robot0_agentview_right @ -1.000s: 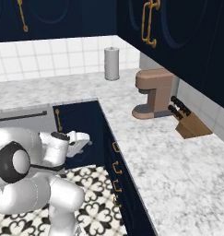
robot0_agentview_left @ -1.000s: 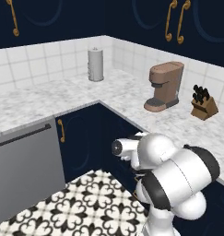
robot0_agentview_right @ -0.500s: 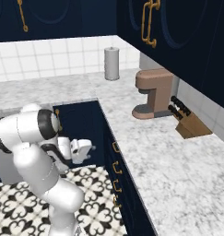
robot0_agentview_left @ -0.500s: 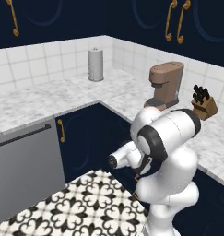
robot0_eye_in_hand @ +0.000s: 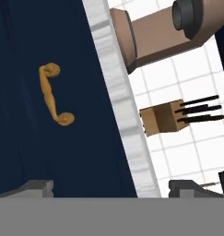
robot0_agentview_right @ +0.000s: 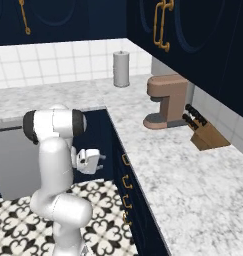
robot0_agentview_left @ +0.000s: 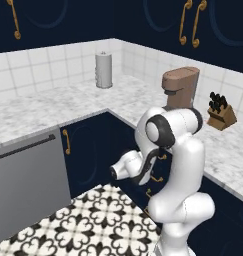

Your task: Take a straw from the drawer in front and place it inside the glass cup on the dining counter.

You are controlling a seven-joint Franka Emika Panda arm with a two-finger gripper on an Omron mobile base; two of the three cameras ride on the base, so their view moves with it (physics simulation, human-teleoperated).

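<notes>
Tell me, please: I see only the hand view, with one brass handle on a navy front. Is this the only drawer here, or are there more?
Observer: More. The right base view shows several brass handles stacked in one column under the worktop.
Operator: Which one do I face?
Observer: Probably the top drawer: the gripper hangs about level with the highest handle.
Operator: Do the fingers touch it?
Observer: No. The fingers are apart from the front, with patterned floor visible under the gap.
</notes>
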